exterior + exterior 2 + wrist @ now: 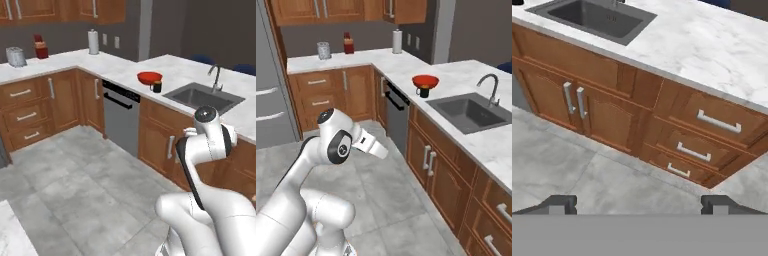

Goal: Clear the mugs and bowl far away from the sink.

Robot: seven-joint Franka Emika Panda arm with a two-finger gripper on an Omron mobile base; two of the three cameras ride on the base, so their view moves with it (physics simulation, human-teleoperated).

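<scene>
The red bowl (149, 77) (425, 80) sits on the marble counter left of the sink (202, 97) (471, 112) (597, 17). The black mug (157, 87) (424, 92) stands right against the bowl's front, near the counter edge. The teal mug is out of view. My gripper (639, 205) is open and holds nothing, its fingertips (559, 204) spread wide. It hangs high over the floor and looks at the cabinet doors and drawers below the counter, well short of the bowl and mug.
A curved faucet (215, 75) (490, 85) rises behind the sink. A dishwasher (120, 117) (397, 117) is set under the counter below the bowl. At the back stand a paper towel roll (93, 42) (397, 41), a toaster (16, 56) and a red canister (40, 47).
</scene>
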